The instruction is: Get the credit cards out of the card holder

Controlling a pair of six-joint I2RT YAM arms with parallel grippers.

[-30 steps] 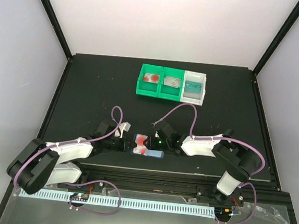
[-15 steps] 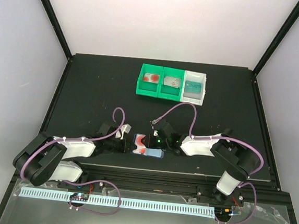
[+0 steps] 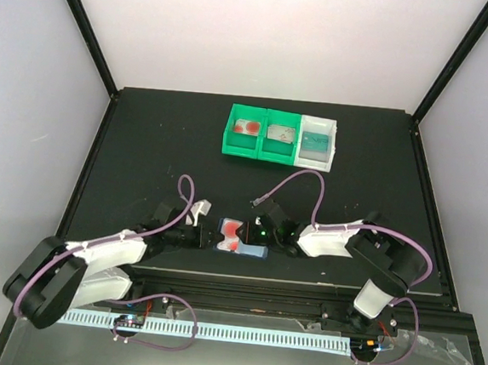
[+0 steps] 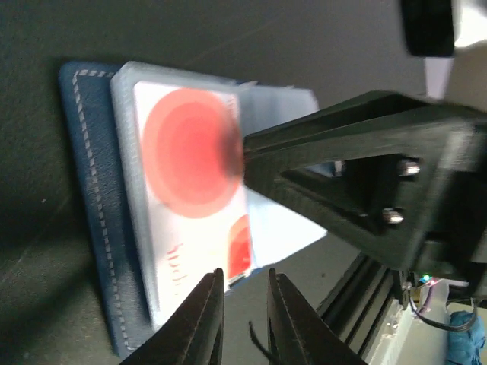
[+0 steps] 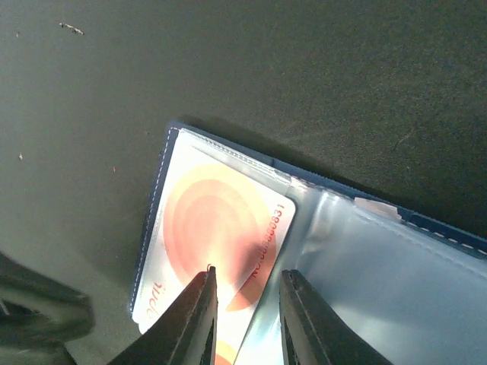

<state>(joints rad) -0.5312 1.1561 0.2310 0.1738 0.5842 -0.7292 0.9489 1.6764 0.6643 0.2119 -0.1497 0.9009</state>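
The navy card holder lies open near the table's front edge. A white credit card with red circles sits in its pale clear pocket. In the left wrist view the card lies on the holder. My left gripper is slightly open and empty, with its tips at the card's near corner. My right gripper is open over the card and the clear pocket. One of its fingers touches the card's edge. In the top view the left gripper and right gripper flank the holder.
At the back stands a green tray holding a white and red card and a greyish card. Beside it a white tray holds a teal card. The table's front rail runs just below the holder.
The left arm has shifted its elbow, and its gripper stays at the holder's left side. The right gripper has edged slightly to the right. The holder has stayed in place.
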